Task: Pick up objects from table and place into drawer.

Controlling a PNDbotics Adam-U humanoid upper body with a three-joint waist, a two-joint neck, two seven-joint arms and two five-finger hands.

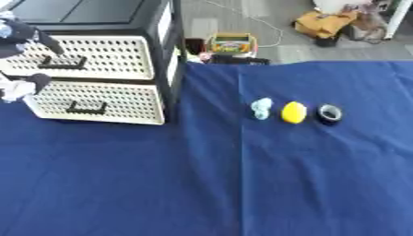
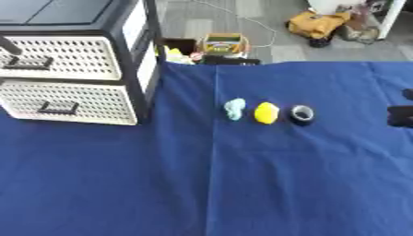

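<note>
The left hand shows at the far left edge of the worktop, dark with pale parts, in front of the drawer unit. One dark finger reaches toward the black handle of the upper drawer, its tip just above that handle; whether it touches is not clear. A second dark fingertip sits lower, near the top left corner of the lower drawer. So much of the hand is cut off by the picture's edge that I cannot tell whether it is released or clenched.

The right hand appears only in the right eye view, as dark shapes at the right edge of the worktop, level with the row of objects. Too little shows to tell whether it is released or clenched.

Both white perforated drawers stand pushed in within the black frame, at the far left corner of the worktop. The lower one has its own black handle.

The things to be picked up lie in a short row right of the worktop's middle, on the blue cloth, well apart from the drawers. From left to right: a pale blue-green lump, a yellow oval object just beside it, and a dark ring with a lighter centre. None is touched by either hand.

Beyond the far edge of the worktop a colourful box sits on the grey floor.
</note>
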